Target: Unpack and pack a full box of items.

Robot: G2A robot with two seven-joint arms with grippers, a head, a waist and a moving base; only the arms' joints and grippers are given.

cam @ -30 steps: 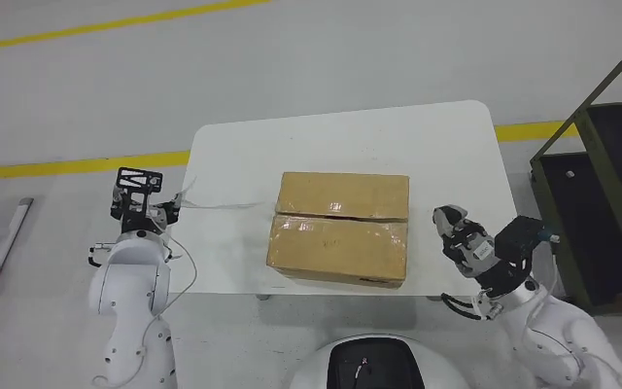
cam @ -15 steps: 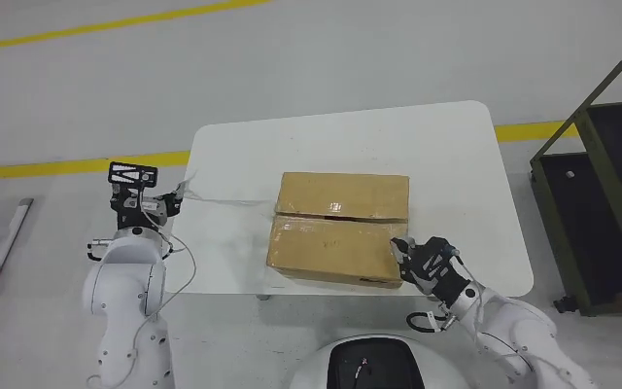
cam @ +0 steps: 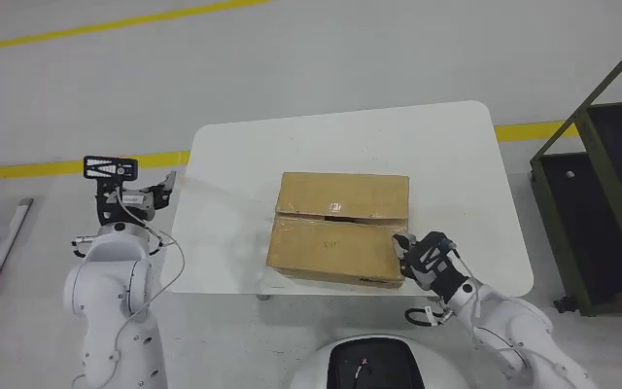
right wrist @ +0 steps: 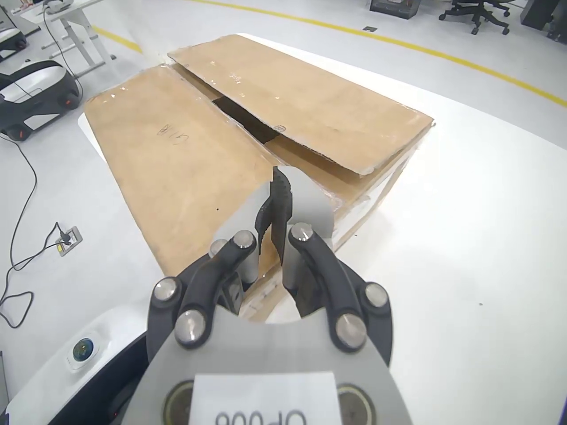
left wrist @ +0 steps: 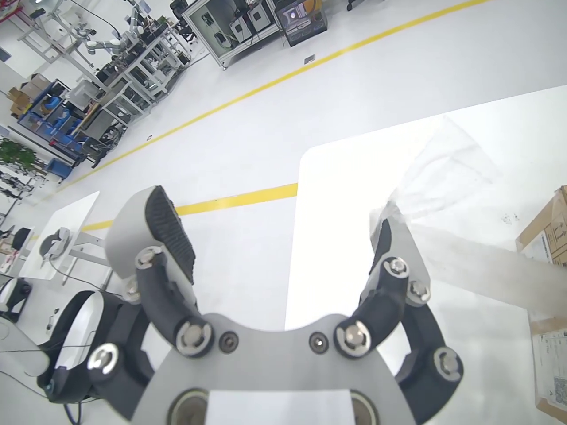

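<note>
**Top view.** A brown cardboard box point(cam: 340, 229) sits at the centre of the white table point(cam: 428, 136), its two long flaps folded down with a thin dark seam between them. The left gripper point(cam: 165, 190) hangs off the table's left edge, in the left of the frame and near the yellow floor line point(cam: 58, 168). The right gripper point(cam: 408, 253) is at the box's lower right corner. The faint writing on the box cannot be read from this height.

**Left wrist view.** The left gripper point(left wrist: 270, 214) is spread wide and grips nothing. A clear tape strip point(left wrist: 465, 263) clings to the outer face of one finger and stretches across the table point(left wrist: 336, 205) to the box point(left wrist: 542, 232). The side of the box carries white printed labels point(left wrist: 549, 365), which the overhead camera does not show.

**Right wrist view.** The right gripper point(right wrist: 277, 187) has its ribbed pads pressed together with nothing visible between them, and its tips are over the end of the near flap point(right wrist: 177, 156). The far flap point(right wrist: 310, 103) is lifted slightly, opening a dark gap beside it. A small handwritten mark point(right wrist: 175, 132) shows on the near flap but is too faint to read with certainty. The tape strip point(right wrist: 115, 6) rises from the far end of the box point(right wrist: 367, 192).
</note>
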